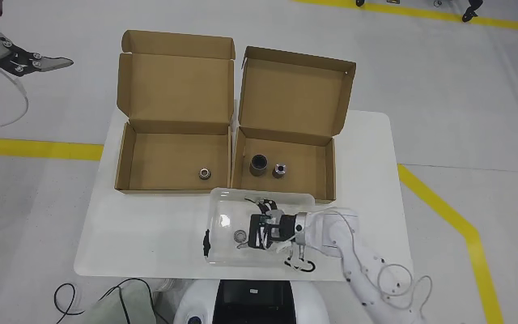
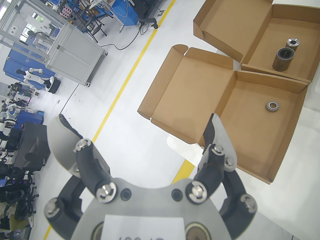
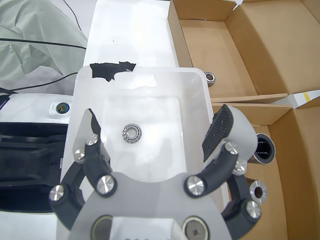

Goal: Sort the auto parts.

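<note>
The right gripper [image 3: 156,118] has its jaws spread wide apart over a white plastic tray [image 3: 140,69], clear of the part below. That part, a tapered roller bearing [image 3: 132,133], lies flat near the middle of the tray floor, its short axis upright and its bore facing up. In the top view it sits just beyond the jaw tips. A torn strip of black tape [image 3: 112,69] clings to the tray rim on the side away from the arm. The tray stands at the near edge of the white worktop [image 1: 364,138], and two open cardboard boxes stand side by side just behind it. The left box [image 1: 129,162] holds a second bearing [image 1: 204,172]. The right box [image 1: 328,162] holds a dark sleeve [image 1: 259,164] standing on end with its long axis vertical. Just beside the sleeve is a smaller silver bushing [image 1: 279,168], also bore up. The left gripper [image 2: 137,123] hangs off the worktop above the floor, well apart from the boxes, jaws likewise spread.
</note>
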